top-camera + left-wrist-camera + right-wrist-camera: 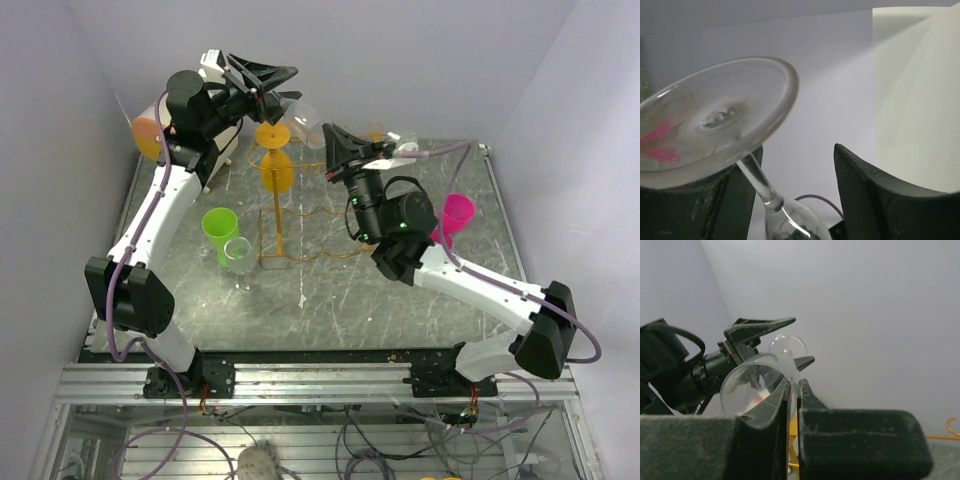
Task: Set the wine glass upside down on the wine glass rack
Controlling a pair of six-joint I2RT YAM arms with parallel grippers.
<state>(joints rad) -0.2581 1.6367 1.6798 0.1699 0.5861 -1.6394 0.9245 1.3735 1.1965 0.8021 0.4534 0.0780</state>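
**glassfan22:** Quick count, anyone? How many glasses, and who's holding what?

**wirework:** From the top view I get one clear stemmed wine glass (305, 118) held up between the two arms. It's near the back end of the orange-gold thin wire rack (279, 230) and not hung on it. There's just the one rack. An orange stemmed glass (277, 172) sits on it. It looks like a single glass, but I can't tell for sure. On the scratched metal table (400, 300), left of the rack, there's one lime-green cup (220, 222) with one small clear glass (240, 255) just beside it. One hot-pink glass (458, 215) stands on the right, partly hidden by the right arm.

**glassfan22:** And the claws?

**wirework:** The right gripper (794, 385) is clenched on the rim of the wine glass bowl, fingers almost together. The left gripper (797, 160) is spread wide, a finger on each side of the stem, just below the foot disc. I can't tell whether it touches the glass. There's also one orange round thing (148, 135) at the back left, mostly behind the left arm.
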